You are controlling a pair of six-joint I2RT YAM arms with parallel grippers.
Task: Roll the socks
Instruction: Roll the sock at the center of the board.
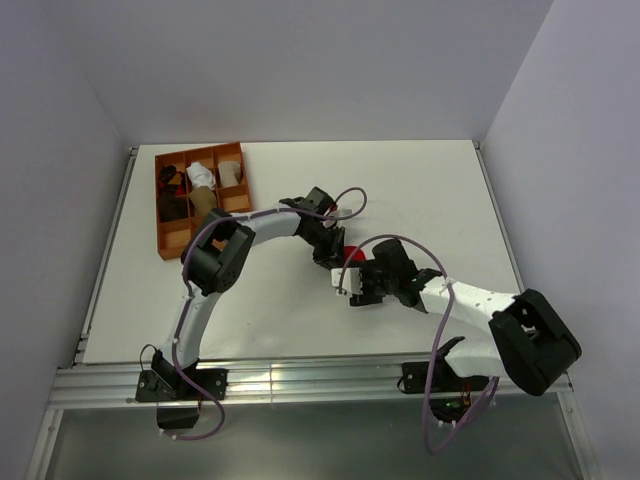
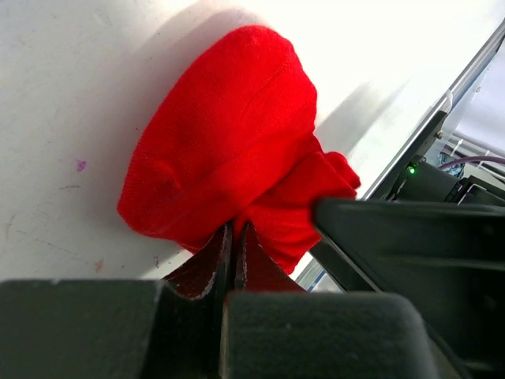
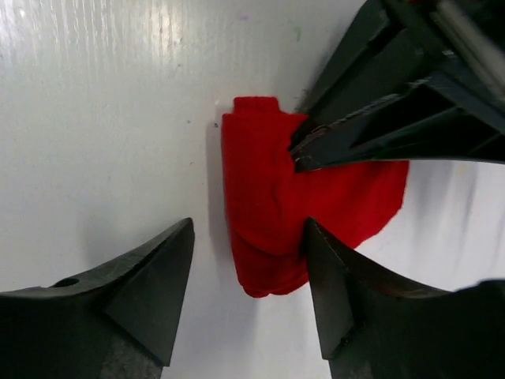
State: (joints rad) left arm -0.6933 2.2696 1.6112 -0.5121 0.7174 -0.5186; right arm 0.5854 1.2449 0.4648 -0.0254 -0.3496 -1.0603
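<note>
From the top camera I see the red sock [image 1: 350,254] just right of the frame's centre, on the white desk [image 1: 430,190], with both arms meeting over it. It is mostly hidden there, so I go by the wrist cameras.

On the left wrist view the red sock [image 2: 229,158] is bunched into a rounded lump in the middle of the frame. The left jaws are pressed together at lower centre and pinch a fold of red fabric at the lump's lower edge. A small purple mark [image 2: 80,165] sits on the desk to the left of it.

On the right wrist view the red sock [image 3: 276,205] lies at centre. The left jaws come in from the upper right and bite its upper right side. The right jaws stand wide at the bottom of that frame. One finger is over bare desk on the left and the other is at the sock's right edge, with the sock's lower end between them. I cannot tell whether that finger touches the fabric.

At the upper left of the top view sits an orange divided tray [image 1: 176,238] with white, tan and dark bundles in its compartments.
</note>
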